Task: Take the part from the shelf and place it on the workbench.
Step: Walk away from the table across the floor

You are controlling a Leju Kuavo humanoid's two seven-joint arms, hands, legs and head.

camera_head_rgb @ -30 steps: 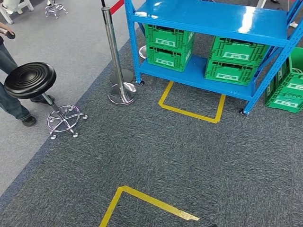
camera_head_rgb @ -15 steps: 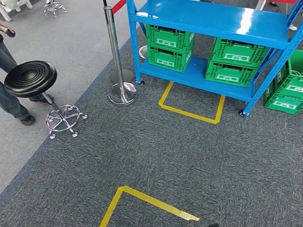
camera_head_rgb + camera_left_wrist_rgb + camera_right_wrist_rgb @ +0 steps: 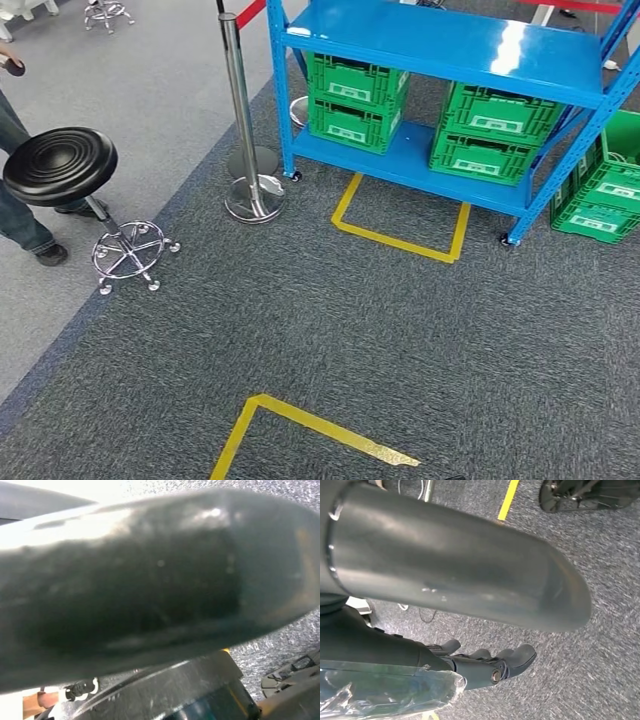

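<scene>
My right robot hand [image 3: 486,665] hung over the carpet, fingers straight, gripping nothing; my left robot hand's state I could not tell. The blue shelf [image 3: 445,40] stood ahead.

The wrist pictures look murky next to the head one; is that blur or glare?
Left wrist view: a dark out-of-focus shape very close to the lens, washed-out white above. Right wrist view: thumb soft, carpet smeared. Head view: sharp, glare on the blue shelf.

Grey carpet [image 3: 317,310] with yellow tape [image 3: 317,425], black stool [image 3: 60,166], chrome stanchion [image 3: 245,120].
</scene>
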